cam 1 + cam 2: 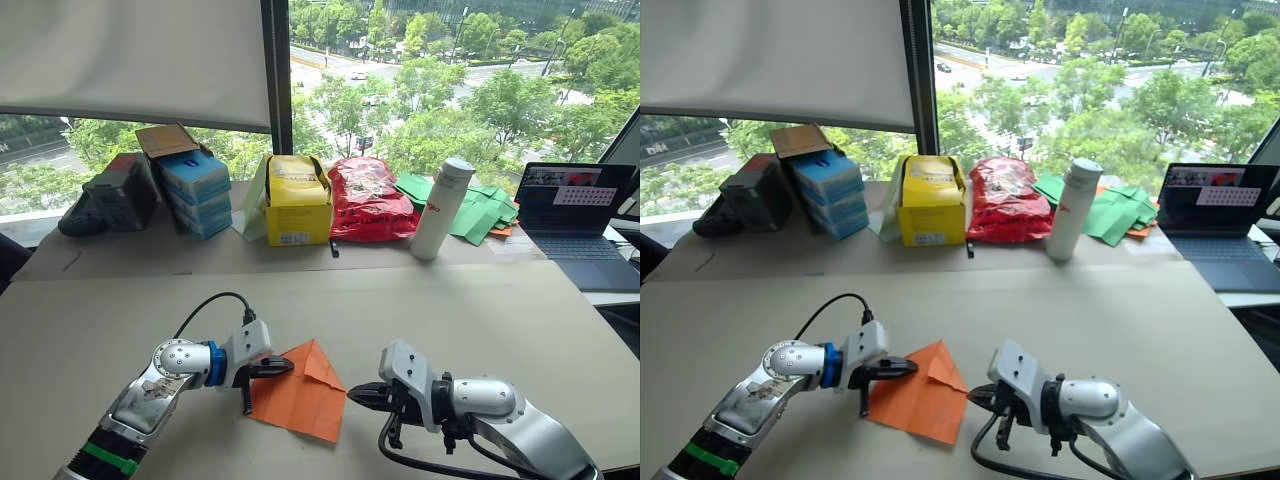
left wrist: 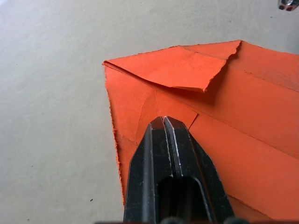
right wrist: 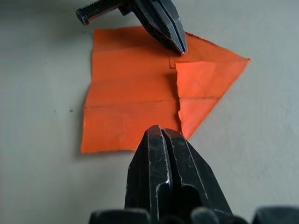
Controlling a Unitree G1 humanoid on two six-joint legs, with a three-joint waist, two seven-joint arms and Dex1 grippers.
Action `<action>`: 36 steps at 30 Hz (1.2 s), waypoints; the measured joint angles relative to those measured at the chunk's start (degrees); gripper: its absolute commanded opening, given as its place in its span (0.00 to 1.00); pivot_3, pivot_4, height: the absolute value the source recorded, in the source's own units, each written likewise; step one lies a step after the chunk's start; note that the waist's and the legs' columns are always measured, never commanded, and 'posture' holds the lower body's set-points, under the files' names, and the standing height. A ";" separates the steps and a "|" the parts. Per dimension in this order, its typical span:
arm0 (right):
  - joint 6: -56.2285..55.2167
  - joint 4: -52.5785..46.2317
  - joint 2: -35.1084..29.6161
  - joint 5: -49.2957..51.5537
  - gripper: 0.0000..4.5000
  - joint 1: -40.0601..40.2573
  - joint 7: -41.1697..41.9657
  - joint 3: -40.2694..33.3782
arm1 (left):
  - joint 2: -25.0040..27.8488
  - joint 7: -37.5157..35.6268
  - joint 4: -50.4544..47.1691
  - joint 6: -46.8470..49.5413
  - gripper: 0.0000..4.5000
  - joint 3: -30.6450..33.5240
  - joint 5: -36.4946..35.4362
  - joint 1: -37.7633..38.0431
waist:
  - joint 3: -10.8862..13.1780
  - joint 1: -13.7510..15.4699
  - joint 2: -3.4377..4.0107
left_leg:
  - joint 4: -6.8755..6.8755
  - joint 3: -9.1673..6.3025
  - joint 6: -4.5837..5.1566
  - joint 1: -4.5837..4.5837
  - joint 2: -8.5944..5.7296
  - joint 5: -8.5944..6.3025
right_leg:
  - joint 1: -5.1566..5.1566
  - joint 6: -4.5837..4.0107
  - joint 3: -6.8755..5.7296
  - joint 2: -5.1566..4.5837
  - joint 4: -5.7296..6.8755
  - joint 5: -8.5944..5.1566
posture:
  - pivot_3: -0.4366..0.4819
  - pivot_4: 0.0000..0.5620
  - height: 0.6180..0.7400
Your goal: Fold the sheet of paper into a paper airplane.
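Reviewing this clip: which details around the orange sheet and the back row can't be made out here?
- Sheet of paper: its left edge, in the head views, is covered by the left gripper.
- Whether the right gripper touches the sheet: right wrist view, its own shut jaws cover the contact.
- Laptop: cut off by the frame edge; screen too small to read.

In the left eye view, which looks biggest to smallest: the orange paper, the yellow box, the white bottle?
1. Sheet of paper, though it lies nearest the camera.
2. Yellow box.
3. White bottle.
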 measured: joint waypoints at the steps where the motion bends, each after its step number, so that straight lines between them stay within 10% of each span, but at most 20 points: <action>1: -0.63 -1.78 -0.79 -0.03 0.00 0.02 0.37 1.54 | 0.00 -0.08 -0.01 0.10 0.00 -0.01 0.00 -0.14 | 0.00 0.00 0.00 | 0.01 0.00 0.02 0.00 0.00 -0.01 | 0.01 0.03 0.00 -0.01 0.00 -0.02 | 0.48 0.27 1.00; 14: -0.68 -1.35 1.20 -9.09 0.00 0.22 -4.66 21.40 | 1.82 -3.20 -0.48 2.82 0.00 -0.10 -0.23 -1.62 | -0.02 -0.03 -0.07 | 0.05 0.01 -0.01 0.00 0.00 0.00 | -0.01 0.04 -0.27 0.01 0.04 -0.03 | 0.48 0.27 1.00; 36: 4.47 -6.98 5.88 -16.14 0.00 14.42 -25.14 11.07 | 0.65 -4.94 5.56 1.44 0.00 -1.45 0.31 -6.39 | -0.04 0.28 -0.10 | 0.16 0.00 -0.07 0.04 0.00 0.05 | 0.07 0.06 -0.29 0.04 0.08 -0.04 | 0.48 0.27 1.00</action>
